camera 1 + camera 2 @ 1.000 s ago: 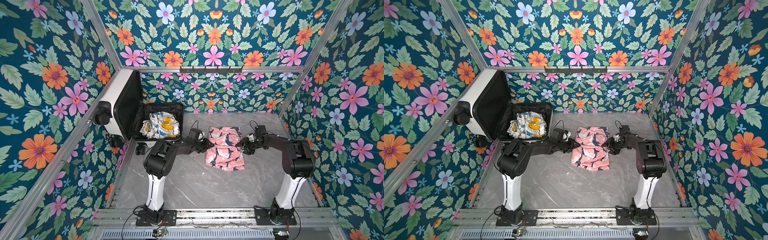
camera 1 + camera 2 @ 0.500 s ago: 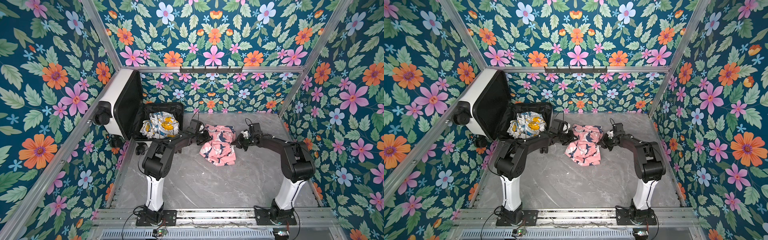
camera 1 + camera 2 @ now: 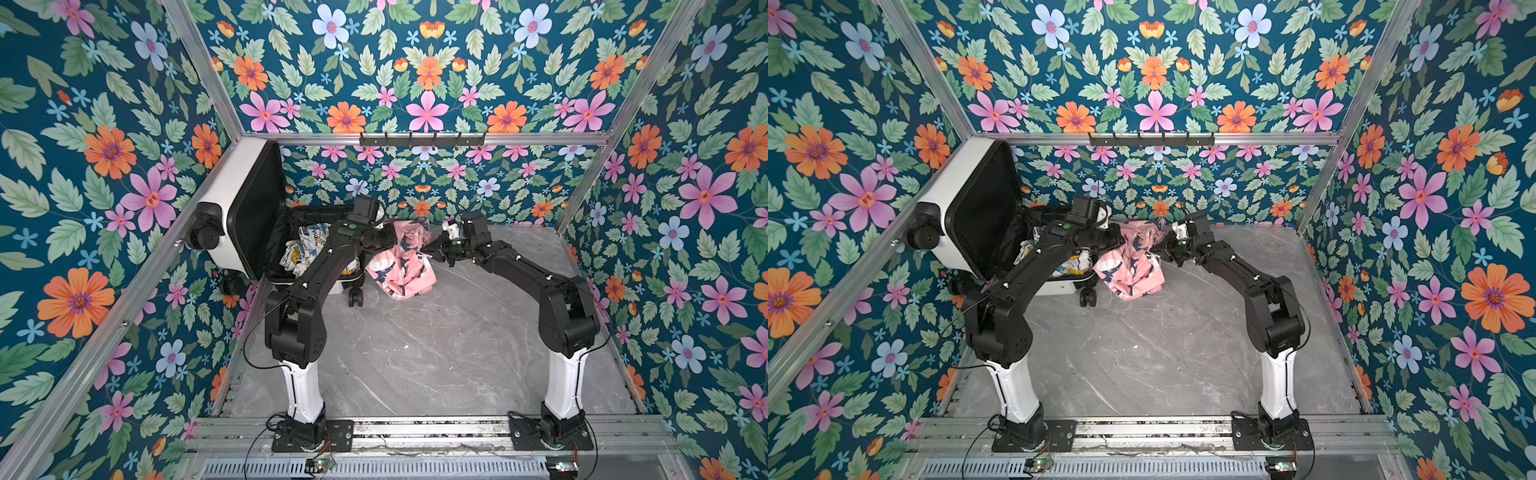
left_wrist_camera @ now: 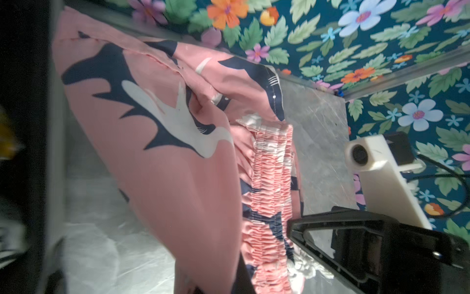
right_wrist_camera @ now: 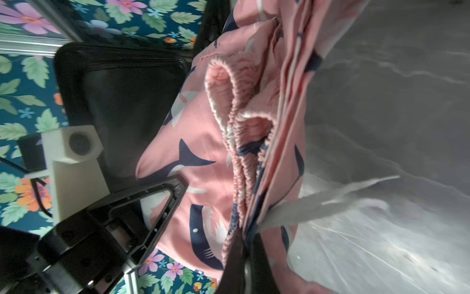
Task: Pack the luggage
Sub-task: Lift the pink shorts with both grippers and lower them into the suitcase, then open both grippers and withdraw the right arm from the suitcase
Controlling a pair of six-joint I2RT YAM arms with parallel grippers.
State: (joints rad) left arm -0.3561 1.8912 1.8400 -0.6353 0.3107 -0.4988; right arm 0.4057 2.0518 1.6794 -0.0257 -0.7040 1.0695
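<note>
**Item:** pink shark-print garment, bunched, hanging between both arms, lower folds sagging onto the table.

**Holders:** left gripper and right gripper, each clenched on its upper edge.

**Destination:** the luggage, open at back left with its lid upright. A yellow-and-white garment is already inside, and the pink one hangs just beside the rim.

**Hazards for you:**
- Sagging folds may snag the rim or a wheel during the carry.
- Spreading the arms could pull the cloth from one pinch.
- Your left forearm crosses low over the open shell and may knock it.
</note>
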